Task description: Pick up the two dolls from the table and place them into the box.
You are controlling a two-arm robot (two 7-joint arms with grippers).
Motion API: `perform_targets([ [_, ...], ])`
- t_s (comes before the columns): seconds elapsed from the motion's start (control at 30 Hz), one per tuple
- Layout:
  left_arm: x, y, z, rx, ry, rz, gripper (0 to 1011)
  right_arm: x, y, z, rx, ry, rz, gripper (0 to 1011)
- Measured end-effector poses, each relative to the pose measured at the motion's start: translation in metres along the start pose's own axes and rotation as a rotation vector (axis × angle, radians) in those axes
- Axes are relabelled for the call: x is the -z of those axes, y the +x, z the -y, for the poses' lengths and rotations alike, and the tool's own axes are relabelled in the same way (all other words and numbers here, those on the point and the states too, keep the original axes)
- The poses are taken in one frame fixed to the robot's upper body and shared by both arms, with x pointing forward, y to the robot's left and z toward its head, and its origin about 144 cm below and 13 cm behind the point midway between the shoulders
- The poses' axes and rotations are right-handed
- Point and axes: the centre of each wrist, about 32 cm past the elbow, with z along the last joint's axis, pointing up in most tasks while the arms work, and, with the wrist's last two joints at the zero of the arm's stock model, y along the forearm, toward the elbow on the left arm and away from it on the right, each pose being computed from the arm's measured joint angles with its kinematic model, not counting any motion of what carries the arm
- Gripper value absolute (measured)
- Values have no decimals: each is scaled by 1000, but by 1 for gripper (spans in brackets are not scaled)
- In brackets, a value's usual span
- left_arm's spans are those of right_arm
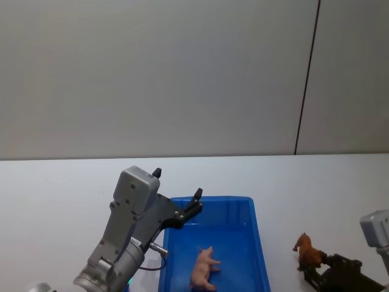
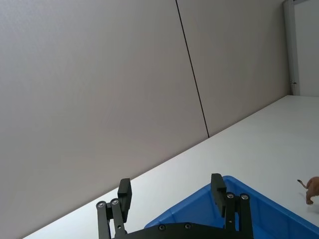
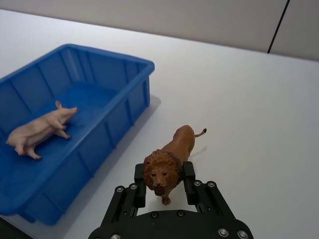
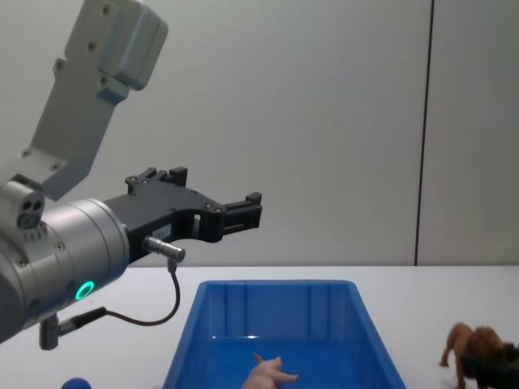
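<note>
White table (image 1: 48, 194), left gripper (image 1: 177, 183) high above box (image 1: 213, 199), jaws apart; right gripper (image 3: 164, 172) low, tight on lion (image 3: 179, 144).

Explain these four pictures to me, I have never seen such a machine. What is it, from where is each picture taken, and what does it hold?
This is a robot with two arms, each ending in a two-fingered gripper. One camera looks down from its head, one looks forward from its chest, and one sits on each wrist. On the white table stands a blue bin, with a toy pig lying inside. The left gripper is raised near the bin's left side, its fingers open, holding nothing. A toy lion stands on the table to the right of the bin. The right gripper is at its head, and I cannot tell whether it grips yet.
</note>
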Motion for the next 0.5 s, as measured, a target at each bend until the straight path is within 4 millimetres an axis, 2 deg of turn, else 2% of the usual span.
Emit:
perform_targets([
  [0.5,0,0,0,0,0,0,1003,-37,-12,-5,-95,139,96,419],
])
